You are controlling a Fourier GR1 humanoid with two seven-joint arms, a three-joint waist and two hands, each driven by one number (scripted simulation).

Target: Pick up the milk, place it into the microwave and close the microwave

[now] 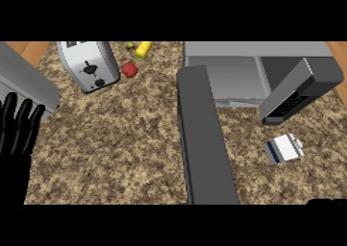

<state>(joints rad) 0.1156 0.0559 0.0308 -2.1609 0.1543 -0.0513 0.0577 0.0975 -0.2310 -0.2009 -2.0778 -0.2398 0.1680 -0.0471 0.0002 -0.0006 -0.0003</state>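
You've got the small white milk carton with a blue stripe (284, 148) lying on its side on the speckled brown granite tabletop (119, 144), right of centre, just below the microwave's keypad panel. Nothing is touching it.

Your left hand (13, 139) sits at the view's left edge, black fingers (25, 115) straight, spread and pointing up, holding nothing. It is well apart from the milk: the whole width of the tabletop and the microwave's long grey door (204, 139) lie between them.

That door runs up the middle of the view from the lower edge, its end near the microwave's front left corner. A black shape (330, 202) shows at the lower right corner, below the milk and apart from it; you can't tell what it is. You can't tell how the right hand's fingers stand.

The grey microwave (254, 67) is at the top right, with the cavity showing. Its dark panel with keypad (300, 91) stands at the right, and the lower end of the panel is near the milk but not touching it.

At the top left are a silver toaster (89, 65), a small red item (130, 70) just beside it, and a yellow-green item (142, 49) above that. A grey appliance edge (19, 77) is at the far left.
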